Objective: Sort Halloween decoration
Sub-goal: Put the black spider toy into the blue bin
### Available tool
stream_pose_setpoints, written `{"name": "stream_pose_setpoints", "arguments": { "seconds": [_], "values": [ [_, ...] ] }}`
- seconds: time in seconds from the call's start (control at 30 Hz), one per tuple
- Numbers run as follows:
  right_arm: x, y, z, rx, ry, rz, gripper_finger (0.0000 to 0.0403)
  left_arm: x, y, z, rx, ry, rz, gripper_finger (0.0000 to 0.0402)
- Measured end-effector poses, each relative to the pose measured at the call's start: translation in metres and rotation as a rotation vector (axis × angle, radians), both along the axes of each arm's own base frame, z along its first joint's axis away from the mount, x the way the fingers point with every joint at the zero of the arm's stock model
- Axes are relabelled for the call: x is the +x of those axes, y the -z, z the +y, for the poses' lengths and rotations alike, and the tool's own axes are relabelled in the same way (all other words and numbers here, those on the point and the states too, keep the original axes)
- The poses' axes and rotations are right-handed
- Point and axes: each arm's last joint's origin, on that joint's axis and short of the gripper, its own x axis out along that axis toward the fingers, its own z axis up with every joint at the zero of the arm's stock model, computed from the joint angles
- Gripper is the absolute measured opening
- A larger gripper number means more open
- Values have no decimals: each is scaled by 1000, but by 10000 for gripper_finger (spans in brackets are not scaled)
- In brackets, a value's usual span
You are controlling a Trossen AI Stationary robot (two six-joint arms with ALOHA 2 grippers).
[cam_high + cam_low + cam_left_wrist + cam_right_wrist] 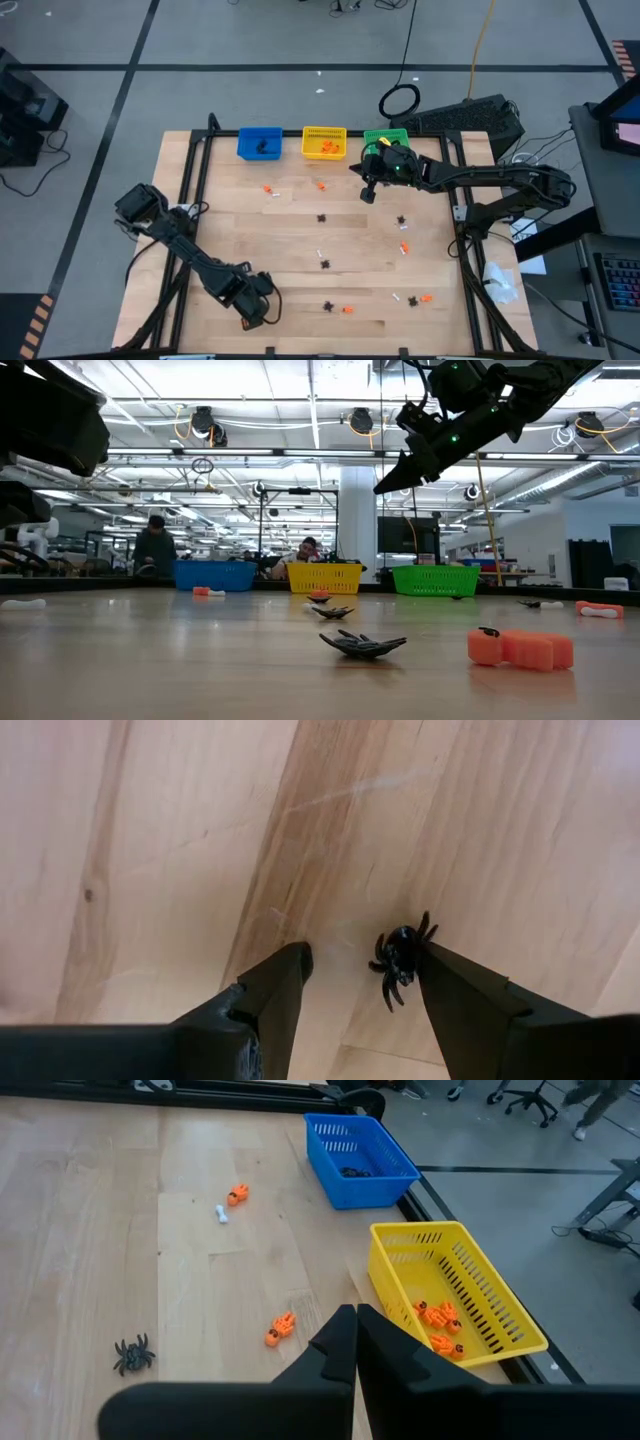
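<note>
Scattered across the wooden table [230,230] are the Halloween decorations, tiny black, orange and white trinkets several lying close together in pairs. At the near edge of the table the left gripper [360,970] is lowered close to the wood, its fingers partly open. A black spider [397,956] is seen between them, lying on the table and touching the inner face of one finger; nothing is clasped. In the high view this gripper [252,308] is placed at the front of the table, left of centre.

The right gripper [356,1342] is held raised above the far side of the table, its fingers pressed together with nothing between them. In the high view it [368,192] is found just in front of the green bin [392,135], and in the low view it [385,486] is shown hanging high over the tabletop.

Three bins are lined along the far edge: a blue bin [385,1185] with dark pieces inside, a yellow bin [500,1315] with several orange pieces inside, and the green one. Beneath the right wrist an orange trinket [281,1329], another black spider [133,1354], and farther off a white piece [222,1213] beside another orange one [238,1194] are seen on the wood.

People are seated in the room beyond the bins.
</note>
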Motion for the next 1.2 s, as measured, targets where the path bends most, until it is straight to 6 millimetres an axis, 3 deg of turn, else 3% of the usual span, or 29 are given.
{"name": "stream_pose_setpoints", "arguments": {
  "seconds": [0.2, 0.53, 0.73, 0.93, 1.2],
  "values": [
    [0, 0, 0, 0, 0, 0, 0, -2, 1, -1, 27, 43, -14, 164],
    [0, 0, 0, 0, 0, 0, 0, -4, -1, -4, 45, 171, -40, 19],
    [0, 0, 0, 0, 0, 0, 0, -5, -17, 8, 73, 160, -71, 7],
    [0, 0, 0, 0, 0, 0, 0, -5, -48, 42, 174, 62, -115, 5],
    [0, 0, 0, 4, 1, -1, 0, 9, -86, 140, 356, -101, -143, 5]
  ]
}}
